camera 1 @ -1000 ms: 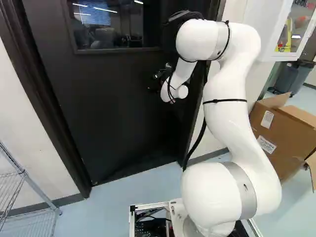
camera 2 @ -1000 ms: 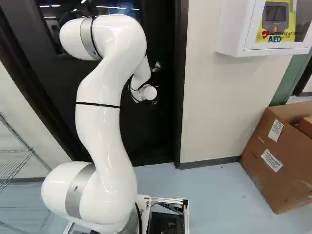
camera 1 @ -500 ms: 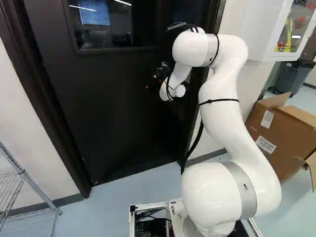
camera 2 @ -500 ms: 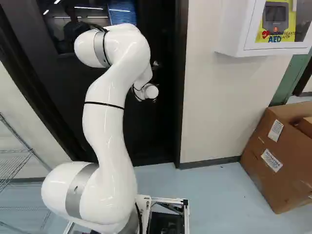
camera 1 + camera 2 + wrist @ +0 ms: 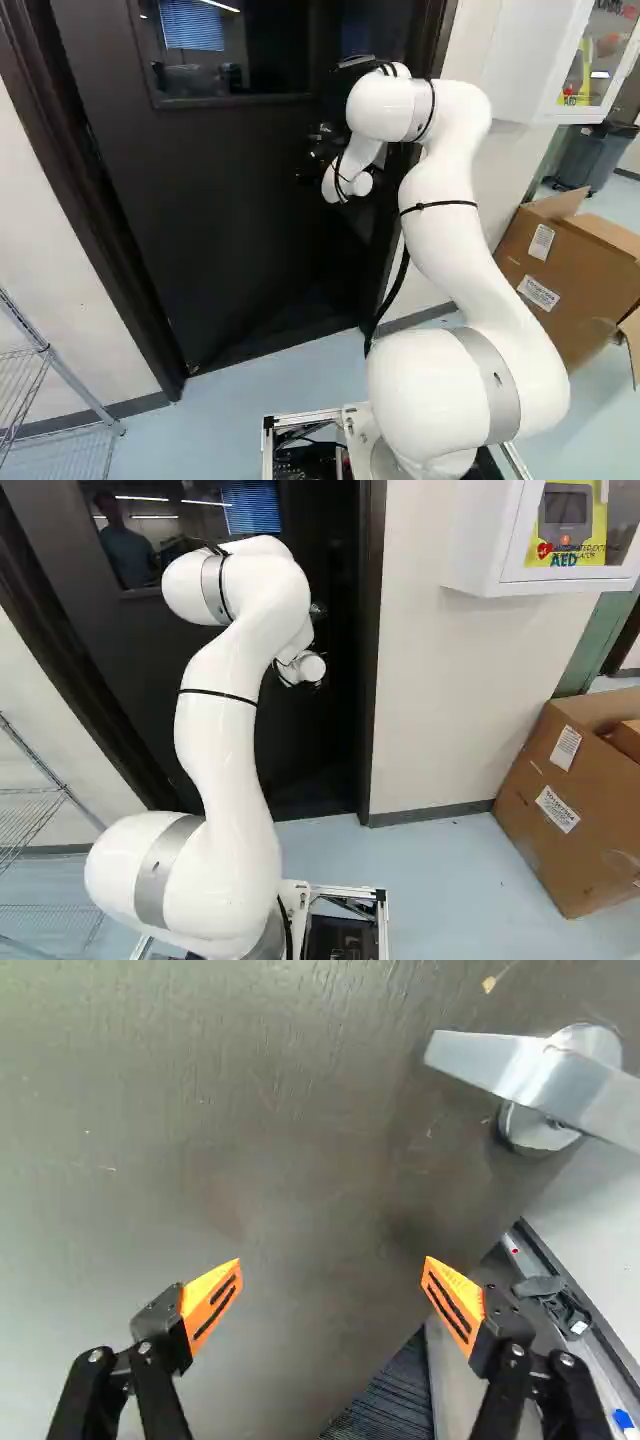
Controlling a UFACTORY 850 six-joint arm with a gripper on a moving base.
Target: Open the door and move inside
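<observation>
- A dark door [image 5: 270, 1120] fills most of the wrist view ahead of the open fingers [image 5: 212, 1302], its face faintly streaked and flecked with pale specks; a small tan spot shows near the handle.
- The handle [image 5: 500, 1060], a smooth silvery lever over a round plate, sits ahead of the fingers and off to the side of the one nearer the door's edge. It lies outside the gap between them, apart from both.
- At the door in the left base view, the black gripper [image 5: 316, 158] has its orange-padded fingers spread wide, nothing gripped. Whether they touch the door cannot be told.
- Past the door's edge, beyond the nearer finger, are a black fitting [image 5: 560, 1308] and a dark ridged surface [image 5: 395, 1395].
- Above the gripper in the left base view, a window [image 5: 275, 60] in the door mirrors lights and a blue blind.
- Farther from the fingers, past the door frame [image 5: 371, 630], a white cabinet [image 5: 478, 550] hangs on the wall, showing lettering and a yellow panel.
- Below it, well apart from the fingers, a cardboard box [image 5: 600, 810] bears two white printed labels [image 5: 565, 747].
</observation>
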